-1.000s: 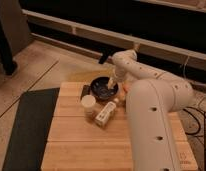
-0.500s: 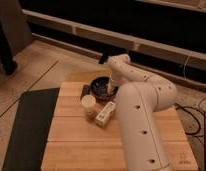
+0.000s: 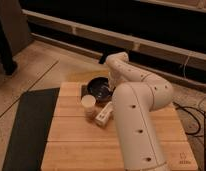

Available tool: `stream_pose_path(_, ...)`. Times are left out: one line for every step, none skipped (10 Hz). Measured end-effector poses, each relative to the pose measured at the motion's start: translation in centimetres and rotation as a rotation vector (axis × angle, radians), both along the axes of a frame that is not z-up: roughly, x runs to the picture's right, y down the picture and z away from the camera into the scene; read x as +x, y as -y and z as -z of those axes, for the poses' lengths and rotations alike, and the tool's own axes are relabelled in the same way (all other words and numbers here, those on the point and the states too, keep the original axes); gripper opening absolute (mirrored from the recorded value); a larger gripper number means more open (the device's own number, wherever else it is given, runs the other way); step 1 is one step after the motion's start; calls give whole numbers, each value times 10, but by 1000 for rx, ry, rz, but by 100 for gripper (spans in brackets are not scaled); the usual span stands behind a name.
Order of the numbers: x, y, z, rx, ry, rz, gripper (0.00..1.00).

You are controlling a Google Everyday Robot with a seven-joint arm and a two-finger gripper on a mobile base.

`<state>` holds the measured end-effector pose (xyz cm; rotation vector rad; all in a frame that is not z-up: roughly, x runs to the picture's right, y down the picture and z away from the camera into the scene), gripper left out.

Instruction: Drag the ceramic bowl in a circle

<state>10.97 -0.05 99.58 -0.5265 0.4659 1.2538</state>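
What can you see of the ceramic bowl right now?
The ceramic bowl is round, shallow and glossy black, with a paler mottled inside that catches the light. It sits upright on the wooden table, near the far edge. The arm hides its right side, and the gripper comes down at that right rim; actual contact cannot be made out. A small cream cup stands just in front of the bowl, apart from it. Nothing shows inside the bowl.
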Motion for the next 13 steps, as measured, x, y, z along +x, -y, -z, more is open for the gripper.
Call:
stream_pose_path(16, 0, 9, -10, -55, 22, 0)
stream_pose_path(33, -1, 17, -22, -108, 38, 0)
stream_pose_path(51, -2, 24, -35, -166, 46, 0)
stream_pose_path(70, 0, 30, -48, -234, 51, 0)
stream_pose_path(79, 1, 31, -54, -270, 57, 0)
stream_pose_path(85, 4, 29, -58, -305, 66, 0)
stream_pose_path(84, 9, 23, -58, -329, 76, 0)
stream_pose_path(79, 16, 16, -52, -333, 86, 0)
stream_pose_path(70, 24, 8, -40, -331, 96, 0)
stream_pose_path(58, 32, 0, -27, -320, 111, 0)
stream_pose_path(50, 37, -6, -20, -310, 120, 0)
stream_pose_path(43, 38, -11, -19, -299, 123, 0)
stream_pose_path(36, 36, -16, -22, -284, 116, 0)
